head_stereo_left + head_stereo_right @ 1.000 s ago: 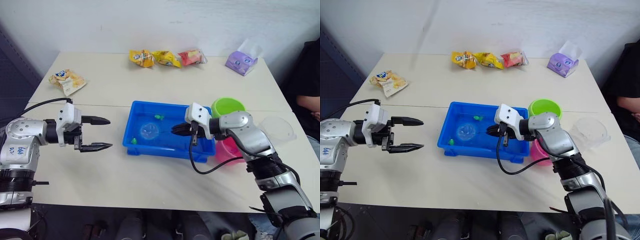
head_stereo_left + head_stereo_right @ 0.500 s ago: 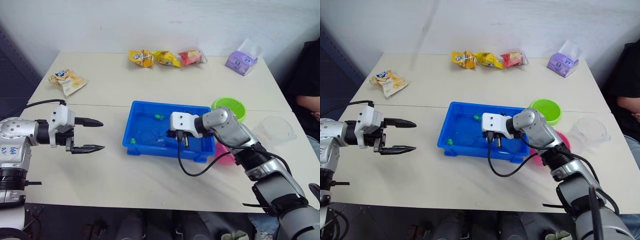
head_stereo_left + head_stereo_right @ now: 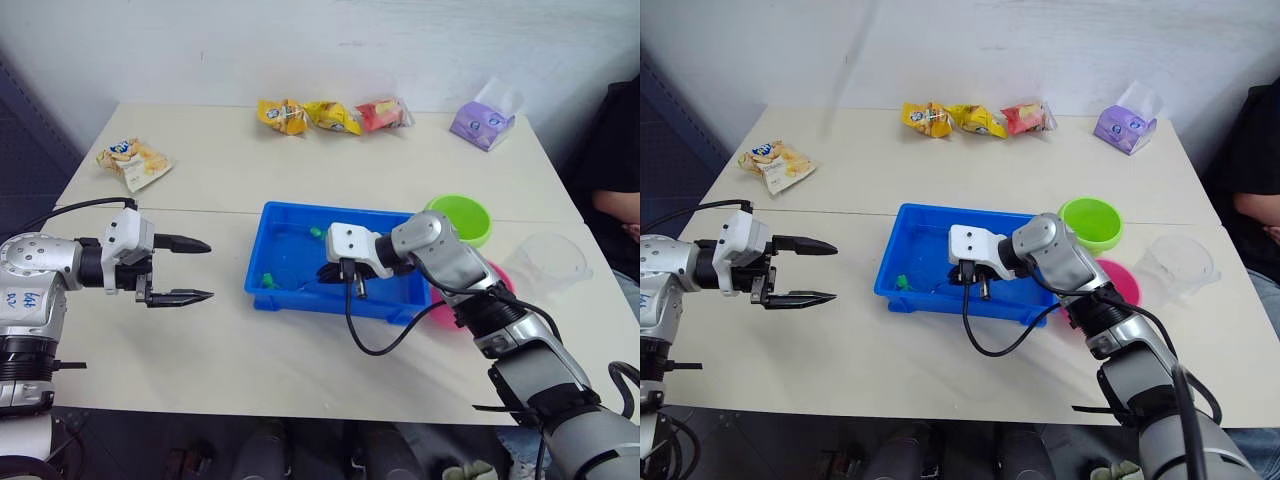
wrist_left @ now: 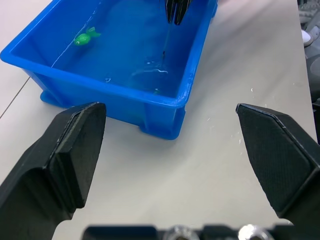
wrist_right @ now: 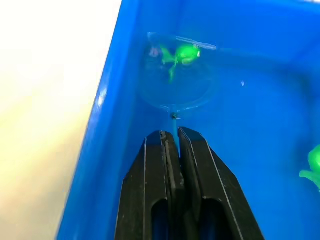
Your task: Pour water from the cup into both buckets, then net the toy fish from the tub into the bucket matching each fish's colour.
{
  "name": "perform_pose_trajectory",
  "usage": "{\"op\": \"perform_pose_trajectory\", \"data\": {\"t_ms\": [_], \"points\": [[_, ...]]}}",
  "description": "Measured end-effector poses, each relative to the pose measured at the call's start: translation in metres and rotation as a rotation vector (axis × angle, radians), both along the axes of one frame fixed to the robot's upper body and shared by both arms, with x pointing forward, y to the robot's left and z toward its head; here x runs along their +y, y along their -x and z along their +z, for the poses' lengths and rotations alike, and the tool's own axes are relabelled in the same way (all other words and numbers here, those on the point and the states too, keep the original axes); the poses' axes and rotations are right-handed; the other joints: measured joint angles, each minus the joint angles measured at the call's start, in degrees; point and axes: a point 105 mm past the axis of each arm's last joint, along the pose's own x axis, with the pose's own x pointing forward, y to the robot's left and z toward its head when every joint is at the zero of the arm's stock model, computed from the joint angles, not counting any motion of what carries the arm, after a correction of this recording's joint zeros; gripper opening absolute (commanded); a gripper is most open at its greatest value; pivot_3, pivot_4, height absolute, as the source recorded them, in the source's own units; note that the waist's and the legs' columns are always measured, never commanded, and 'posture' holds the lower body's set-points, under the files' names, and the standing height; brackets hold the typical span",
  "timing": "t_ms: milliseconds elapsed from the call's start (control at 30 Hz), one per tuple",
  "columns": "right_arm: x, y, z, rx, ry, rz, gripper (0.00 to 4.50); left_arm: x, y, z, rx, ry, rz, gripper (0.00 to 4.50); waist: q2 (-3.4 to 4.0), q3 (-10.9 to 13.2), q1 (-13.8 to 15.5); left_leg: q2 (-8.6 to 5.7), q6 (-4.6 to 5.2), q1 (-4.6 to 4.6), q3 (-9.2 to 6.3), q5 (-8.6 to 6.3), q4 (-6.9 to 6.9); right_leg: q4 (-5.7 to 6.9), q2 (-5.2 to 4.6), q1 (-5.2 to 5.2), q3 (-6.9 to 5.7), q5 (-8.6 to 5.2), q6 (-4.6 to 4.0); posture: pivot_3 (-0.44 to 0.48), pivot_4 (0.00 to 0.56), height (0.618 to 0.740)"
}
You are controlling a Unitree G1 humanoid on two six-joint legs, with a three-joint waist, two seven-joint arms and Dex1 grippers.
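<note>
The blue tub (image 3: 300,211) holds water in the middle of the table. My right gripper (image 5: 170,134) reaches into it, shut on the net's thin handle. The net (image 5: 179,82) is under water by the tub's left near corner, and a green toy fish (image 5: 183,53) lies within its hoop's outline. A second green fish (image 3: 316,232) floats near the far wall. My left gripper (image 3: 208,269) hovers open over bare table left of the tub. The green bucket (image 3: 458,216), pink bucket (image 3: 1110,283) and clear cup (image 3: 548,258) stand right of the tub.
Snack packets (image 3: 330,115) and a purple tissue pack (image 3: 482,120) lie along the table's far edge. Another snack bag (image 3: 133,160) lies at the far left. A person in dark clothes (image 3: 618,170) sits at the right edge.
My right gripper has swept the net leftward through the tub to its left near corner, over a green fish. The left gripper drew back slightly and stays open.
</note>
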Motion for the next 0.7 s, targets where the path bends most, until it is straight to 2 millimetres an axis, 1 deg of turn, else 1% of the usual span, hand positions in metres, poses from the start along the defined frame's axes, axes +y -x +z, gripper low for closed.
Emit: {"op": "perform_pose_trajectory", "data": {"t_ms": [67, 200, 267, 400, 500, 567, 700], "points": [[-0.001, 0.001, 0.003, 0.019, -0.021, -0.009, 0.00, -0.003, -0.002, 0.001, 0.006, 0.000, -0.008, 4.49, 0.00, 0.00, 0.07, 0.00, 0.00, -0.02, -0.01, 0.00, 0.00, -0.01, 0.00, 0.00, -0.01, 0.00, 0.00, 0.000, 0.150, 0.740], [-0.006, 0.002, 0.011, 0.051, -0.065, -0.020, 0.00, -0.013, -0.011, 0.018, -0.020, -0.014, -0.033, 4.49, -0.01, 0.00, 0.16, -0.01, 0.00, -0.04, -0.02, 0.00, 0.01, -0.02, 0.00, 0.00, -0.03, 0.00, 0.00, 0.000, 0.150, 0.740], [-0.009, 0.003, 0.013, 0.066, -0.084, -0.025, 0.00, -0.017, -0.014, 0.023, -0.029, -0.035, -0.042, 4.49, -0.01, 0.00, 0.14, -0.02, 0.00, -0.04, -0.02, 0.00, 0.00, -0.03, 0.00, 0.00, -0.03, 0.00, 0.00, 0.000, 0.150, 0.740], [-0.014, 0.003, 0.012, 0.094, -0.109, -0.046, 0.00, -0.026, -0.018, 0.024, -0.035, -0.050, -0.065, 4.49, -0.01, 0.00, -0.12, -0.01, 0.00, -0.04, 0.00, 0.00, 0.00, -0.02, 0.03, -0.02, -0.02, 0.00, 0.00, 0.000, 0.150, 0.740], [-0.016, 0.004, 0.011, 0.110, -0.121, -0.054, 0.00, -0.028, -0.019, 0.020, -0.023, -0.055, -0.071, 4.49, -0.01, 0.00, -0.12, 0.00, -0.01, -0.04, 0.00, 0.01, 0.01, 0.00, 0.03, -0.03, -0.02, 0.00, 0.00, 0.000, 0.150, 0.740], [-0.018, 0.003, 0.014, 0.109, -0.139, -0.059, 0.00, -0.028, -0.020, 0.020, -0.023, -0.056, -0.069, 4.49, -0.01, 0.00, 0.02, -0.01, -0.01, -0.05, 0.00, 0.01, 0.01, -0.01, 0.02, -0.03, -0.02, 0.00, 0.00, 0.000, 0.150, 0.740], [-0.030, 0.007, 0.020, 0.085, -0.172, -0.053, 0.00, -0.029, -0.023, 0.021, -0.032, -0.042, -0.062, 4.49, -0.01, 0.00, 0.24, -0.02, -0.01, -0.06, -0.01, 0.01, 0.01, -0.03, 0.01, -0.02, -0.03, 0.00, 0.00, 0.000, 0.150, 0.740]]}}
